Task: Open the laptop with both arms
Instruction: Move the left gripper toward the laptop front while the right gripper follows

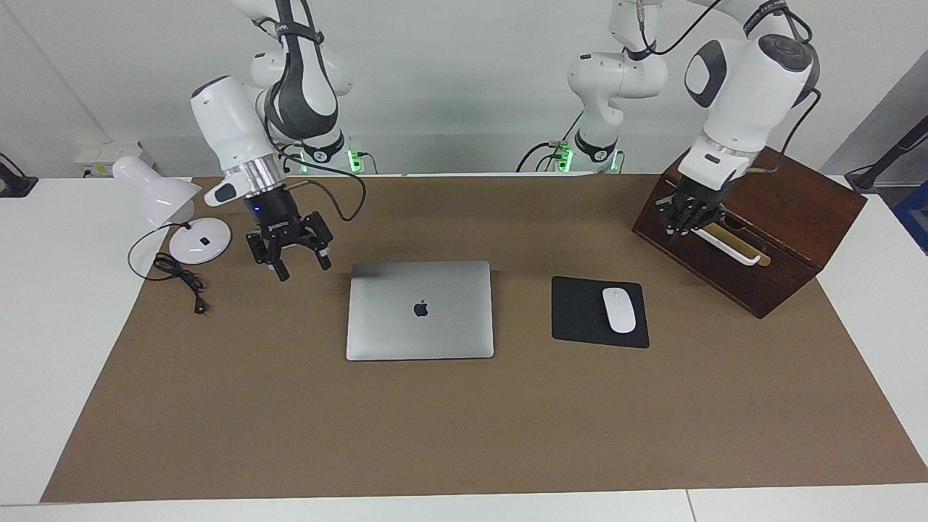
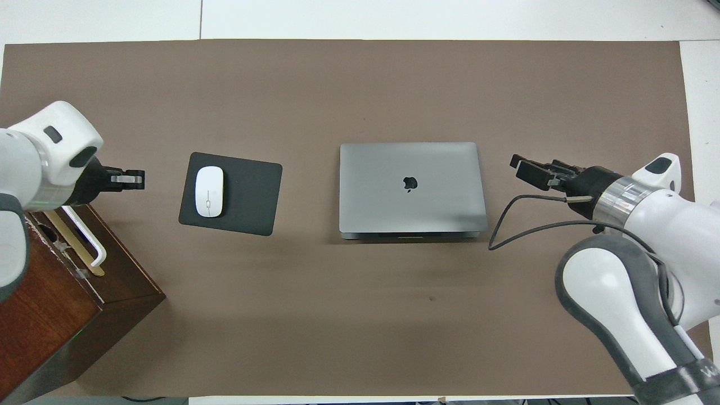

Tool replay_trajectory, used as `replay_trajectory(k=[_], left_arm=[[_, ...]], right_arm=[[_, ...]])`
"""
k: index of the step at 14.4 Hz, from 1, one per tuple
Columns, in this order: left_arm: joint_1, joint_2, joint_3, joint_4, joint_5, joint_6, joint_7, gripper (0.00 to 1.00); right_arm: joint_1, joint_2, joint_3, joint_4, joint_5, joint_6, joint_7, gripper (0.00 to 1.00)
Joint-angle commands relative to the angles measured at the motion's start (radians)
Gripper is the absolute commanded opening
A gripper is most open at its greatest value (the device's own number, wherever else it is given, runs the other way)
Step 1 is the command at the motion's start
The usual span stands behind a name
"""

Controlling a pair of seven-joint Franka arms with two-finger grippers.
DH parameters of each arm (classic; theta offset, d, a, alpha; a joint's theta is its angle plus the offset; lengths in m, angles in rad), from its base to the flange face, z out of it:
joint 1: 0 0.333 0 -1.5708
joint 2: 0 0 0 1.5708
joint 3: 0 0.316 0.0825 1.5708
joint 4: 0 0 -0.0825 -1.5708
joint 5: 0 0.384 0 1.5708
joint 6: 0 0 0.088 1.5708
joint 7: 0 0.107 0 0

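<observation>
The laptop lies closed on the brown mat, silver lid up with the dark logo showing. My right gripper hangs open just off the laptop's edge toward the right arm's end of the table, well above the mat and touching nothing. My left gripper is shut and holds nothing. It hovers at the edge of the wooden box, between the box and the mouse pad.
A dark wooden box with a white handle stands at the left arm's end. A black mouse pad with a white mouse lies beside the laptop. A white desk lamp and its cable sit at the right arm's end.
</observation>
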Motion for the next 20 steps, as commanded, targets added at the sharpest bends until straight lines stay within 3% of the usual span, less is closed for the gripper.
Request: replay_trajectory(k=[1, 6, 11, 15, 18, 20], left_arm=[[-0.073, -0.124, 0.010, -0.224, -0.011, 0.192, -0.013, 0.00], [-0.175, -0.235, 0.009, -0.470, -0.011, 0.450, -0.105, 0.00], [-0.234, -0.267, -0.057, -0.618, -0.010, 0.663, -0.185, 0.00], [-0.234, -0.260, -0.147, -0.673, -0.011, 0.775, -0.240, 0.00], [-0.236, -0.244, -0.215, -0.708, -0.011, 0.871, -0.291, 0.00], [-0.239, -0.230, -0.246, -0.714, -0.011, 0.910, -0.294, 0.00]], right_arm=[[0.054, -0.026, -0.002, -0.036, 0.150, 0.044, 0.016, 1.00], [0.107, -0.034, -0.001, -0.047, 0.331, 0.057, 0.091, 1.00], [0.208, -0.032, 0.001, -0.045, 0.486, 0.133, 0.285, 1.00], [0.245, -0.021, 0.001, -0.050, 0.488, 0.176, 0.243, 1.00], [0.298, -0.021, 0.004, -0.082, 0.491, 0.276, 0.221, 1.00], [0.352, -0.025, 0.005, -0.093, 0.570, 0.349, 0.212, 1.00]])
